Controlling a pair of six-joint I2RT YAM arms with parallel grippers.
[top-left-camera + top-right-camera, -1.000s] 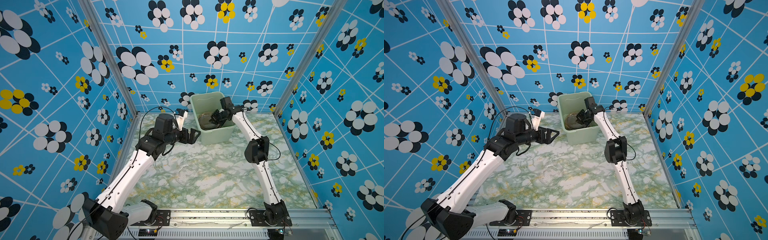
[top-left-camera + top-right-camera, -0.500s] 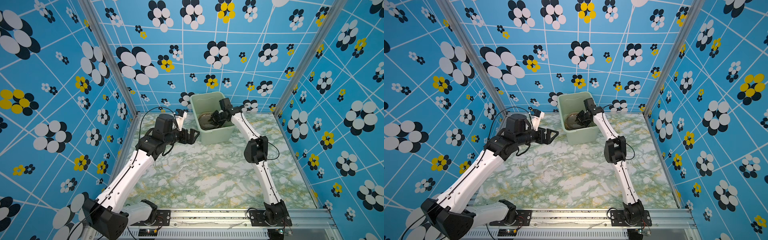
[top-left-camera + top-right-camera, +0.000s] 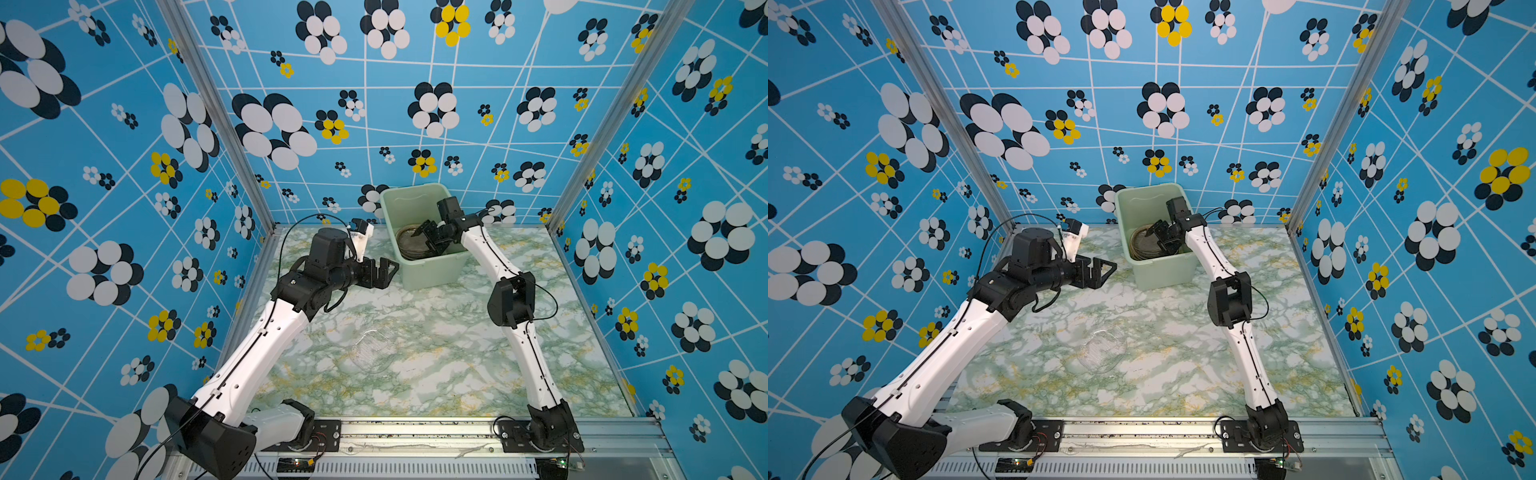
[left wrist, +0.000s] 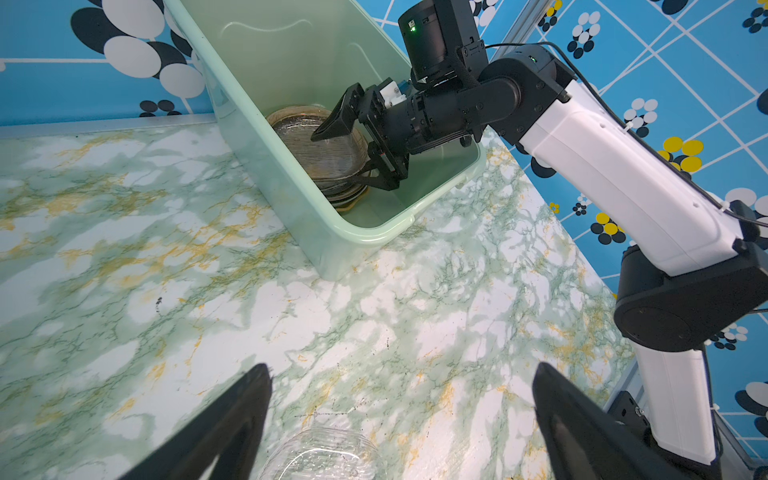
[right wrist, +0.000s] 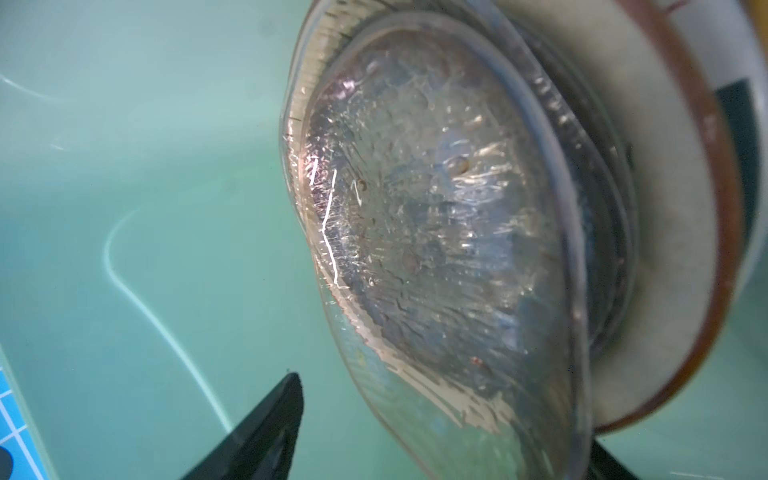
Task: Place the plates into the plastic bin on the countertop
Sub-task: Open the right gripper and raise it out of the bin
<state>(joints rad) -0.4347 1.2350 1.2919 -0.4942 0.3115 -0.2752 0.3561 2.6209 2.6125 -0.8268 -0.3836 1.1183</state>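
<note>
The plastic bin stands at the back of the countertop. Inside lies a stack of plates with a grey glass plate on top and a cream brown-rimmed plate under it. My right gripper is inside the bin, open, its fingers straddling the glass plate's rim; one finger is mostly hidden behind the rim. A clear plate lies mid-counter. My left gripper hovers open and empty left of the bin.
Blue flowered walls close in the counter on three sides, and the bin sits close to the back wall. A metal rail with both arm bases runs along the front edge. The right arm's elbow hangs over the counter's right half.
My right gripper has gone from shut to open inside the bin, letting go of the glass plate on the stack. The left arm has not moved.
</note>
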